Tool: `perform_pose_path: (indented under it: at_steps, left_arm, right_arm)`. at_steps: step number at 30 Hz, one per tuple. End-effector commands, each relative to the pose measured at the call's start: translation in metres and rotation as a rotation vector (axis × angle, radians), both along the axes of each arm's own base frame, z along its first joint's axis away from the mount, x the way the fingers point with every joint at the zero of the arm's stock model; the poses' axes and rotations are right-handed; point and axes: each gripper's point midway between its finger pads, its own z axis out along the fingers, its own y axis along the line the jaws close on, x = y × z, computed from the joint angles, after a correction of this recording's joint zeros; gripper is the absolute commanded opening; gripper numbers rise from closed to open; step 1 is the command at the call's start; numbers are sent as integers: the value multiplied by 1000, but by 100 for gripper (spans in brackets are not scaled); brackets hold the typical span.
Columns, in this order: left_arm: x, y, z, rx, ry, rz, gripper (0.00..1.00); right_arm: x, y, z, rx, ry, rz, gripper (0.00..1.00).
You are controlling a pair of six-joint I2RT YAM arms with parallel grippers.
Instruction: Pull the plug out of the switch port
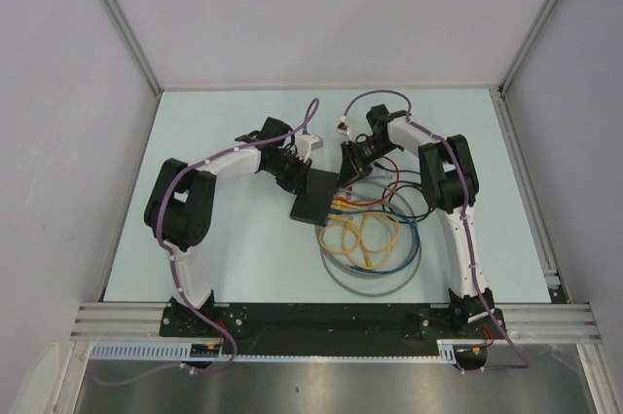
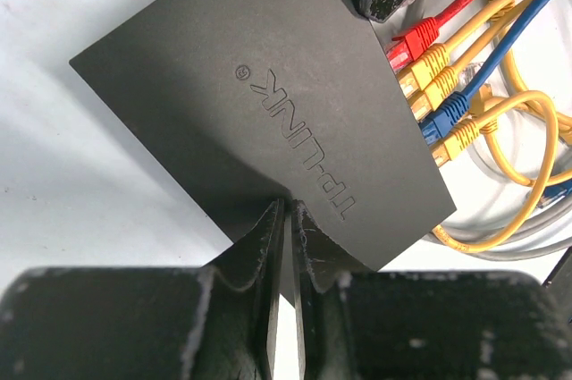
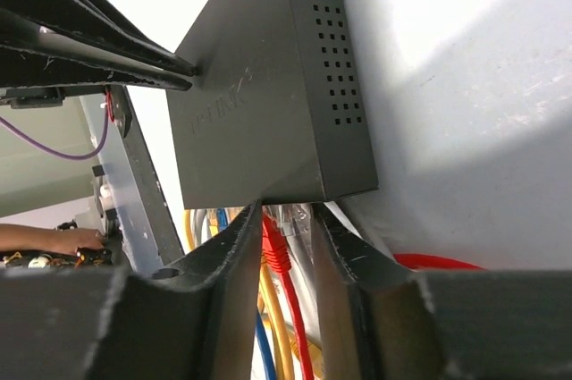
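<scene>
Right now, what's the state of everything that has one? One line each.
switch: lying flat, logo up, ports filled.
red plug: seated in the end port.
yellow plugs: seated.
blue plug: seated.
left gripper: shut, tips on the switch's top.
right gripper: open, fingers either side of the red plug; contact unclear.

TEXT LOG | switch [image 2: 206, 85], top face: I read the raised brand lettering "TP-LINK" [image 2: 299, 143] plainly on the left wrist feed, lying upside down to that camera | circled registered mark [image 2: 239, 71] at the word's end | right wrist feed: same lettering, too faint to spell out | top feed: too small to read
</scene>
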Motion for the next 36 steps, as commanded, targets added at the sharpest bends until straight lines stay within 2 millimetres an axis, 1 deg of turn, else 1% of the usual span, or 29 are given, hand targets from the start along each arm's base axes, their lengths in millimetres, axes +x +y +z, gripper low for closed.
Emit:
perform_pose_path:
  at_steps: [1,3,4,6,9,12,15,16,21,22,27,28,29,31,32,36]
  left_arm:
    - [-7,7,-26,88,19,-21,14]
    - [-7,7,-26,89,17,-22,14]
    - [-6,7,-26,89,15,-23,14]
    - [-6,7,-25,88,12,-22,14]
    - [-6,6,-24,87,10,-24,14]
    - [-7,5,-24,87,9,-27,14]
    - [-7,4,-24,88,8,-28,14]
    - [-6,5,-24,89,8,-27,14]
    - [-6,4,-25,94,2,-32,14]
    - [-7,4,-24,94,2,-32,14]
    - [-7,4,-25,95,2,-33,13]
    - [-7,4,-25,95,2,-33,14]
    - [-6,4,-24,94,0,-33,14]
    - [-6,3,-24,92,0,-32,14]
    - [-7,3,-24,91,2,-33,14]
    - [-6,2,-25,91,5,-34,13]
  right_arm:
    - [-4,-3,-17,-37,-20,38,29]
    - [-7,-3,-15,-15,-33,63,29]
    - [-9,-4,-14,-3,-43,80,35]
    - [-10,-4,-12,8,-54,97,38]
    - [-11,-4,-13,3,-61,104,35]
    - [-12,-4,-18,-15,-67,111,31]
    - [-12,-5,-20,-19,-75,116,24]
    - [-12,-5,-20,-21,-75,119,21]
    - [-11,-9,-24,-47,-89,125,11]
    - [-10,-10,-26,-60,-90,119,8]
    - [-6,-24,-33,-134,-105,115,4]
    - [-3,-26,-30,-129,-111,117,2]
    - [-12,-26,-24,-85,-94,156,2]
    - [-18,-27,-13,-11,-69,192,1]
    - [-17,-26,-8,-3,-71,194,1]
    - [-19,-29,-6,-24,-99,207,0]
